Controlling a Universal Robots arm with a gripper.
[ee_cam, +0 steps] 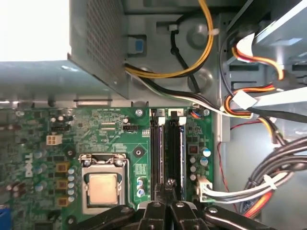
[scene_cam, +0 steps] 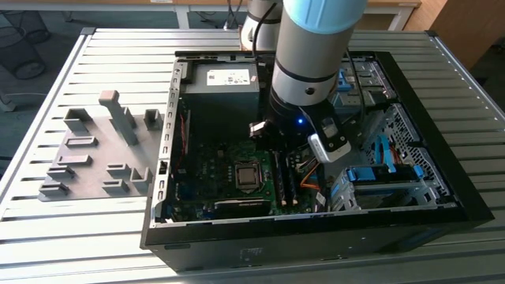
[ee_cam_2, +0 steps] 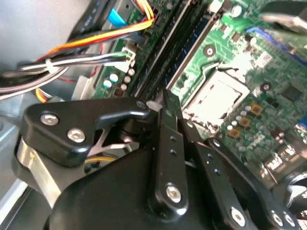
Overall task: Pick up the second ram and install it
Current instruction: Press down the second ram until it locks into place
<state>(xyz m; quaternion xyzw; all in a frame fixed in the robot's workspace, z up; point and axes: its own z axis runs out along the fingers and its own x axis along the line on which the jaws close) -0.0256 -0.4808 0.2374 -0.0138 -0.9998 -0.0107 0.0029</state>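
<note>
My gripper (scene_cam: 285, 155) hangs low inside the open computer case (scene_cam: 236, 236), over the memory slots beside the processor socket (ee_cam: 103, 184). Its black fingers (ee_cam_2: 171, 143) are shut together with nothing visible between them. Their tips (ee_cam: 169, 184) rest at one end of the slots. A long thin stick with a blue edge, which I take for the second ram (ee_cam: 182, 153), stands edge-up in one slot (ee_cam_2: 194, 50). Beside it runs another dark slot (ee_cam: 158, 153), and I cannot tell whether it holds a stick. In the exterior view two sticks (scene_cam: 287, 183) show below the gripper.
A grey plate with holder blocks (scene_cam: 94, 160) lies on the slatted table at the exterior view's left. Coloured cable bundles (ee_cam: 249, 103) cross close to the slots. The power supply (scene_cam: 225, 80) sits at the case's far end and drive cages (scene_cam: 387, 177) on the exterior view's right.
</note>
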